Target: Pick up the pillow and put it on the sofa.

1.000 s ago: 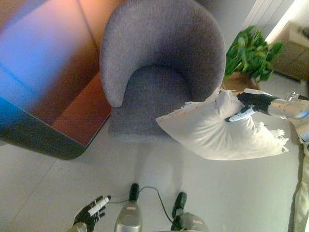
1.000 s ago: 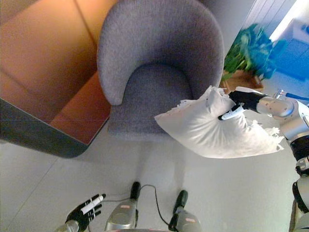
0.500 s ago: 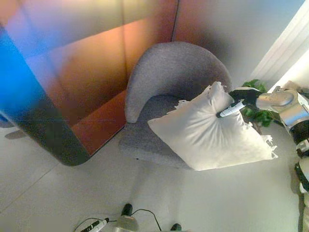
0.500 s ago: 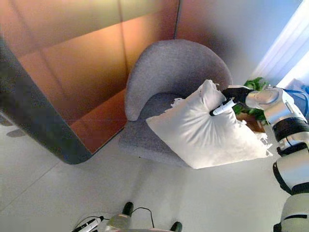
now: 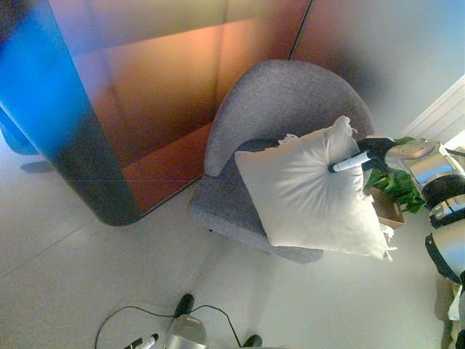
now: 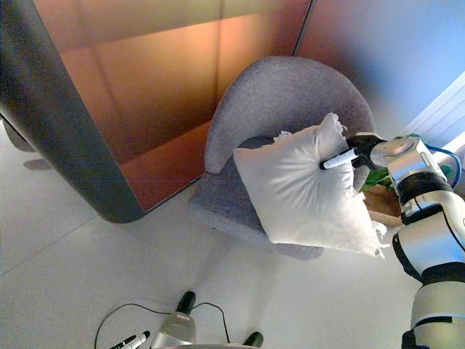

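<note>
Your right hand (image 5: 367, 154) is gripping the white square fringed pillow (image 5: 312, 195) with curled fingers (image 5: 347, 163), holding it over the grey round-backed fabric sofa (image 5: 280, 116); your left hand is open.

grey armchair (image 5: 283, 109) seat open from front, potted plant (image 5: 396, 185) crowding right

A grey sofa (image 5: 240, 203) and potted plant (image 5: 398, 190) stand on the pale floor (image 5: 73, 276).

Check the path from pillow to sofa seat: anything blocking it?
Nothing visible blocks it. The right robot hand holds the white pillow by its upper edge, hanging in front of the grey sofa. The part of the seat that shows is bare; the pillow hides the rest. The plant stands off to the side.
</note>
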